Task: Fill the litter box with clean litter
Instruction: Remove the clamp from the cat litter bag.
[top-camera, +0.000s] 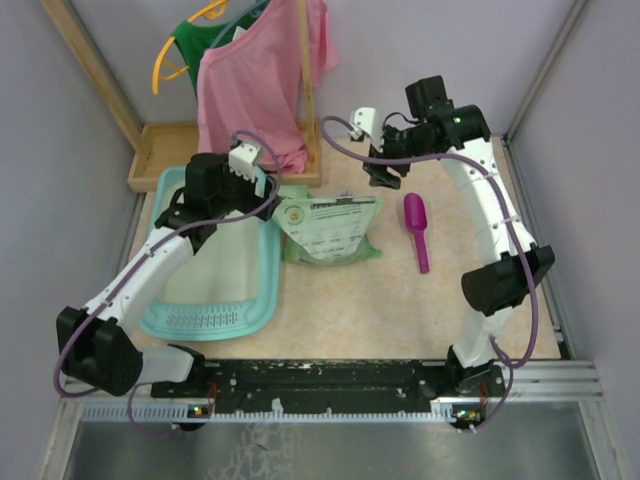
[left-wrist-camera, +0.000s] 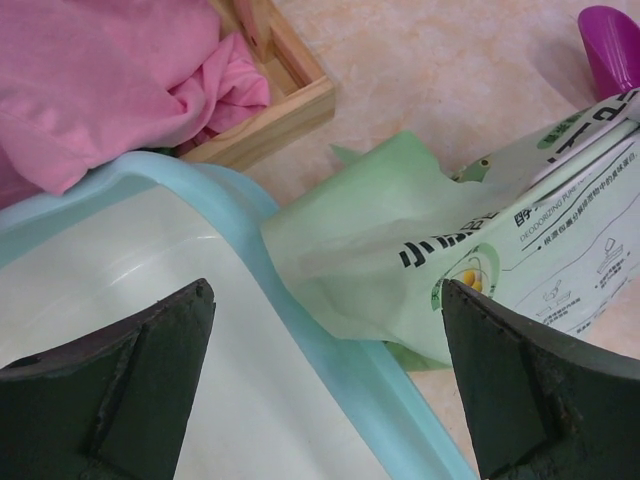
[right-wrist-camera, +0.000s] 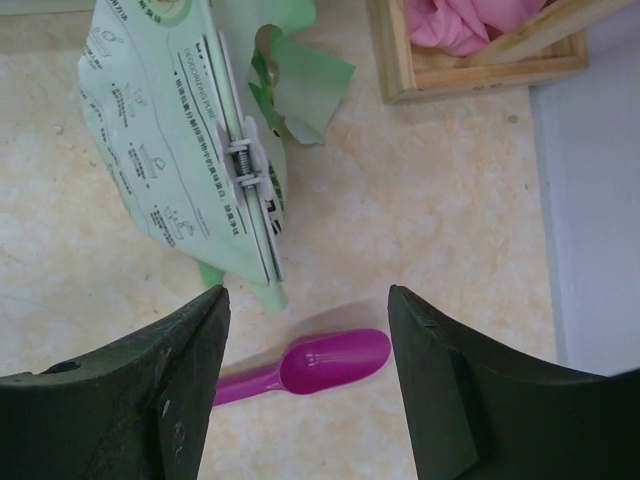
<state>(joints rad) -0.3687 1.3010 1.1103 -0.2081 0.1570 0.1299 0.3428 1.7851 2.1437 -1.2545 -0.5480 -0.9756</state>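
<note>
The light-teal litter box (top-camera: 165, 322) lies at the left, and its whitish inner base shows bare. No loose green litter granules are in view. My left gripper (top-camera: 264, 186) is open and empty over the box's far right rim (left-wrist-camera: 300, 330), next to the pale green printed bag (top-camera: 330, 230). In the left wrist view, the left gripper (left-wrist-camera: 325, 385) straddles the rim, with the bag's flap (left-wrist-camera: 370, 230) just beyond. My right gripper (top-camera: 385, 177) is open and empty above the magenta scoop (top-camera: 417, 230). In the right wrist view, the scoop (right-wrist-camera: 335, 362) lies between the fingers of the right gripper (right-wrist-camera: 305, 395).
A wooden tray (top-camera: 160, 150) stands at the back left, with pink clothing (top-camera: 260, 80) hanging into it. The tray also shows in the left wrist view (left-wrist-camera: 290, 110) and the right wrist view (right-wrist-camera: 480, 75). The bag (right-wrist-camera: 170, 150) has a white clip (right-wrist-camera: 245, 160). Grey walls close both sides.
</note>
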